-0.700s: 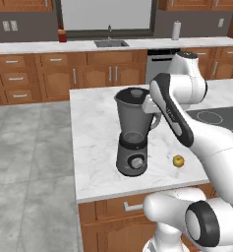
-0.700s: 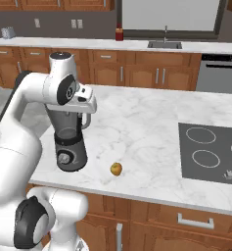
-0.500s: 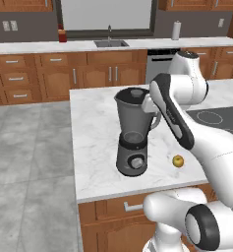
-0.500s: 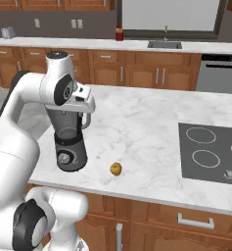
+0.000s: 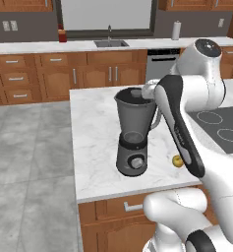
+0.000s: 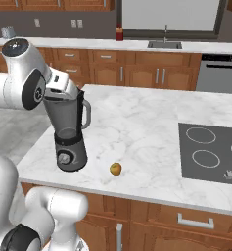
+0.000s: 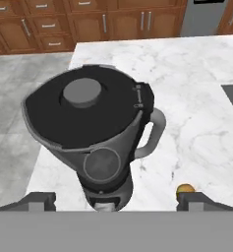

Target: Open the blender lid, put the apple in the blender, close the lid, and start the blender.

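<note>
The blender point(image 5: 135, 133) point(image 6: 68, 130) stands on the island counter point(image 6: 137, 122), near its front edge. Its dark blender lid point(image 7: 83, 106) sits on the jar's rim, round knob in the middle. My gripper point(image 7: 118, 201) hangs above the lid and looks down on it, open, with its fingertips point(image 7: 39, 199) far apart and nothing between them. In the base views my hand point(image 5: 148, 91) point(image 6: 63, 88) is at the jar's top rim. The small yellow-green apple point(image 5: 177, 160) point(image 6: 116, 168) point(image 7: 186, 189) lies on the marble beside the blender base, on the handle's side.
A black cooktop point(image 6: 210, 152) point(image 5: 221, 128) is set into the island beyond the apple. Along the back wall runs a counter with a sink point(image 5: 109, 43), a red jar point(image 6: 119, 34) and a paper towel roll point(image 5: 176, 30). Grey floor lies past the island's edge.
My hand has shifted a little up and back from the blender's top. The blender, the lid and the apple have stayed where they were.
</note>
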